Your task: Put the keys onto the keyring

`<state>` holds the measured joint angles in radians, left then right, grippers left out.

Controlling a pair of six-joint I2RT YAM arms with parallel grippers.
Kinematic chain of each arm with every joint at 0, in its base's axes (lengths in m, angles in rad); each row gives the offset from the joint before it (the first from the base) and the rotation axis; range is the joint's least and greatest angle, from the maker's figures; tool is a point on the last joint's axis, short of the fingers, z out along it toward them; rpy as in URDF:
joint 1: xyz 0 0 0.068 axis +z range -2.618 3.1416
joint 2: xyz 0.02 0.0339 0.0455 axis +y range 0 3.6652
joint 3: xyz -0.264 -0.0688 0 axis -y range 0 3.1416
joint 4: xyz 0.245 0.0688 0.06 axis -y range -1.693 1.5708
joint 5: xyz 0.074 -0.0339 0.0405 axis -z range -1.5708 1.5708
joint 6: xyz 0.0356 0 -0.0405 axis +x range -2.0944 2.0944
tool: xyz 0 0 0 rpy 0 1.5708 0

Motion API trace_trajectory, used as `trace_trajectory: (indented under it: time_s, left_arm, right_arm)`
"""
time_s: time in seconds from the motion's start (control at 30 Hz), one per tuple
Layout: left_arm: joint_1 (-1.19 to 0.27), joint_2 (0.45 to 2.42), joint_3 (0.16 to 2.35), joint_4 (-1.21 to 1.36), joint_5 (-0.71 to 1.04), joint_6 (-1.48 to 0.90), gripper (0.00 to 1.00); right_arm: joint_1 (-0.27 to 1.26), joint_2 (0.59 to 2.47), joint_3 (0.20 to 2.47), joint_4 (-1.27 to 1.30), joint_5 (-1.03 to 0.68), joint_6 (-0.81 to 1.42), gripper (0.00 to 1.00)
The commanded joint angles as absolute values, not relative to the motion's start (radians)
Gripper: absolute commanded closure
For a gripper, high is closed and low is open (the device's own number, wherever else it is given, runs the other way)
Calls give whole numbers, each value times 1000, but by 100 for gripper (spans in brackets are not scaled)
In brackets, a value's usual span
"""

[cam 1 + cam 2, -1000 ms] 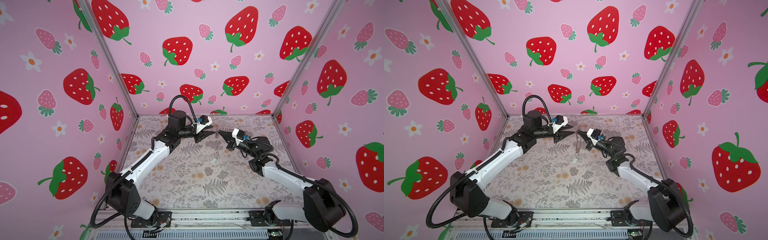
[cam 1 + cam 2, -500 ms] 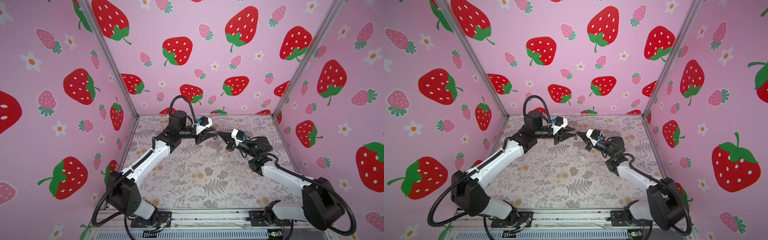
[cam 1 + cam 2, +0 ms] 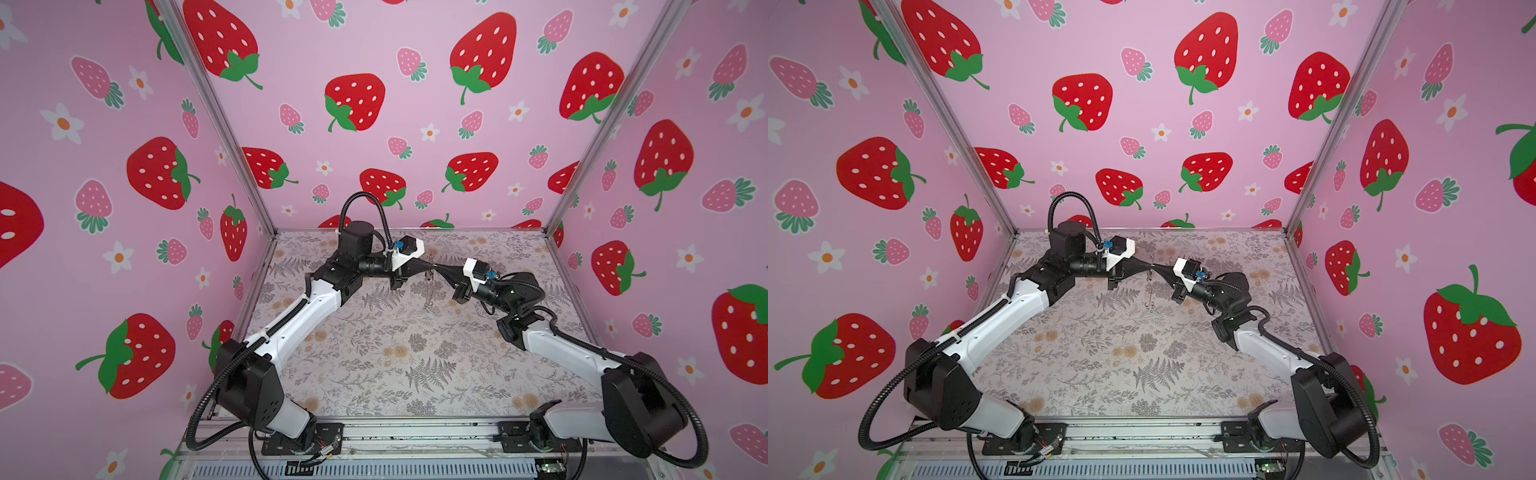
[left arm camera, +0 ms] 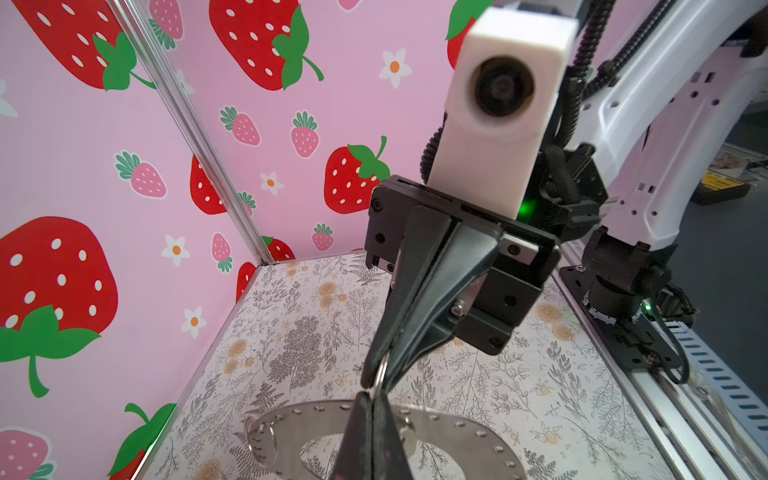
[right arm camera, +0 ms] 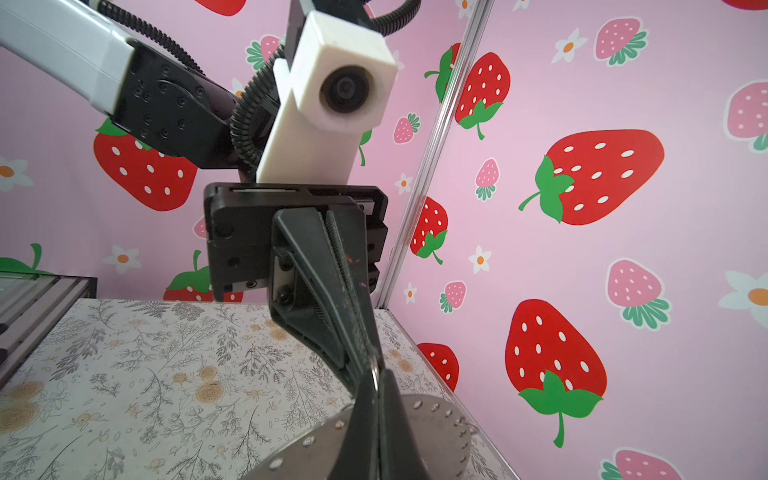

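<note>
Judged the keyring (image 4: pixel 457 434) stiff, thin, slick and light, best held by the small wire loop (image 4: pixel 381 372) at its rim; found it hanging above the counter (image 4: pixel 540 374) with left end effector (image 4: pixel 371 405) and right end effector (image 5: pixel 379 384) both clamped on that loop, tip to tip.

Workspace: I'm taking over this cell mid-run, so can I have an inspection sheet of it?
Surface: floral-print table, flat.
Job's things: keyring hangs above the table under a small wire loop; keys not made out.
Clutter: nothing seen.
Grippers: left gripper and right gripper meet tip to tip, both shut on the wire loop.
Cables: black conduits run along both arms, away from the keyring.
Surroundings: pink strawberry walls, metal corner posts.
</note>
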<state>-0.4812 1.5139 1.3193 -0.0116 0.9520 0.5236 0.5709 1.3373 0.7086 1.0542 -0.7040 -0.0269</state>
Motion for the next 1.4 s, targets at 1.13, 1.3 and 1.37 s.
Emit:
trace_trajectory:
  time_s: [1.13, 1.3, 1.37]
  left_arm:
    - [-603, 1722, 1959, -909, 477, 737, 100]
    - [-609, 1726, 1969, -911, 486, 736, 100]
    - [-611, 1730, 1974, -916, 490, 739, 100]
  right_arm:
    - [675, 1277, 902, 476, -311, -623, 83]
    - [678, 1286, 910, 470, -306, -631, 85]
    - [680, 1286, 911, 471, -302, -631, 87]
